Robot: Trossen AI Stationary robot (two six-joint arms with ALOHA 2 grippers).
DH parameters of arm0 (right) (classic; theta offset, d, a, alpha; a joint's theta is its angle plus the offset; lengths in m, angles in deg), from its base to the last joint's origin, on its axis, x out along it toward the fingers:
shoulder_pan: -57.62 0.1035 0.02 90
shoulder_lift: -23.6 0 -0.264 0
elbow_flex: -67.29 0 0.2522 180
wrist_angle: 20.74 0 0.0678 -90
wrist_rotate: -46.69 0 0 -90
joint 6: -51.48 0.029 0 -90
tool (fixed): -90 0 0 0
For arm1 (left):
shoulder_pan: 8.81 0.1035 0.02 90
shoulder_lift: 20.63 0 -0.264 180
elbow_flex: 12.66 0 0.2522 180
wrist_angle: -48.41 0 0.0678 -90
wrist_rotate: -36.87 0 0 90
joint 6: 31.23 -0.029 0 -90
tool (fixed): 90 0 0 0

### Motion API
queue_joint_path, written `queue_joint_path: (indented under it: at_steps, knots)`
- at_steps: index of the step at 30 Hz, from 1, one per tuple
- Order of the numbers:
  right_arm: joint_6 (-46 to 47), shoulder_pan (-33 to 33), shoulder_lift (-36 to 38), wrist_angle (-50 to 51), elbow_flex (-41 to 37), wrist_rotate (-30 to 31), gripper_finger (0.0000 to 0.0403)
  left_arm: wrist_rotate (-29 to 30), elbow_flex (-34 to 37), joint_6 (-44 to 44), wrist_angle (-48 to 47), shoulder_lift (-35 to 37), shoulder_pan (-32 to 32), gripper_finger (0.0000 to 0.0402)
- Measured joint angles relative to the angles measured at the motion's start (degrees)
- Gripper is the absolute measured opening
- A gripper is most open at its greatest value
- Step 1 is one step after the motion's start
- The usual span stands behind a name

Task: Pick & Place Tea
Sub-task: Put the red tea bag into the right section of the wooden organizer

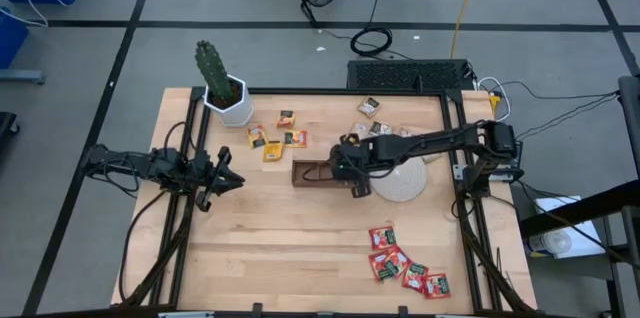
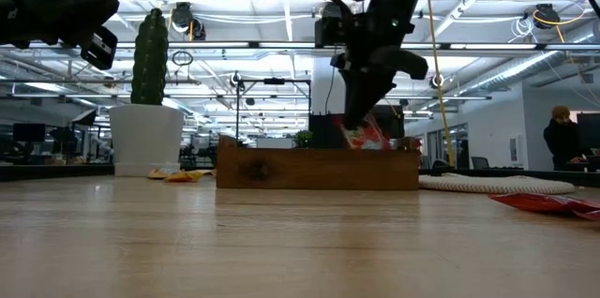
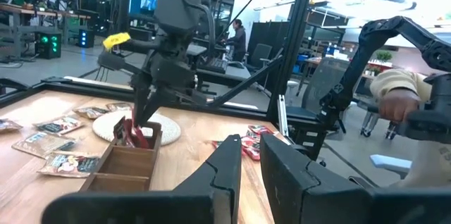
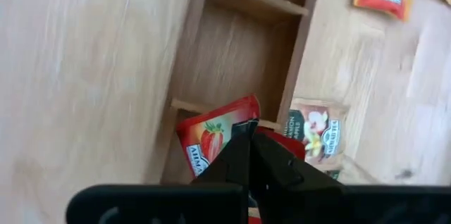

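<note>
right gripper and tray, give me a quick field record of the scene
right gripper: shut on red sachet, over the tray's end compartment
tray: wooden, mid-table, beside the round disc
left gripper: idle at the table's left edge, holding nothing
red sachets: cluster on the near right of the table
yellow sachets: cluster by the cactus pot

arms: two, dark, jointed; black cables alongside | right pincer (image 4: 248, 155): black tapered fingers
</note>
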Motion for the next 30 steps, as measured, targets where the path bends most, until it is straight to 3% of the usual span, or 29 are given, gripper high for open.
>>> queue_joint_path:
  at_steps: [3,11,17,24,30]
  knots:
    - [5.53,0.74,-0.07,0.19,0.0,3.1,0.0,0.0,0.0,0.0,-0.03,0.0,0.0,0.0058]
    - [17.72,5.05,0.11,-2.58,-1.67,20.64,0.0,0.0,0.0,0.0,-0.01,-0.02,0.0,0.0058]
    - [22.45,7.99,0.35,-8.85,-6.27,22.87,0.0,0.0,0.0,0.0,-0.01,-0.01,0.0,0.0058]
    - [28.19,9.93,0.44,-11.99,-9.4,33.93,0.0,0.0,0.0,0.0,-0.01,-0.01,0.0,0.0058]
    - [28.69,9.92,0.44,-18.19,-11.66,33.72,0.0,0.0,0.0,0.0,-0.01,-0.01,0.0,0.0058]
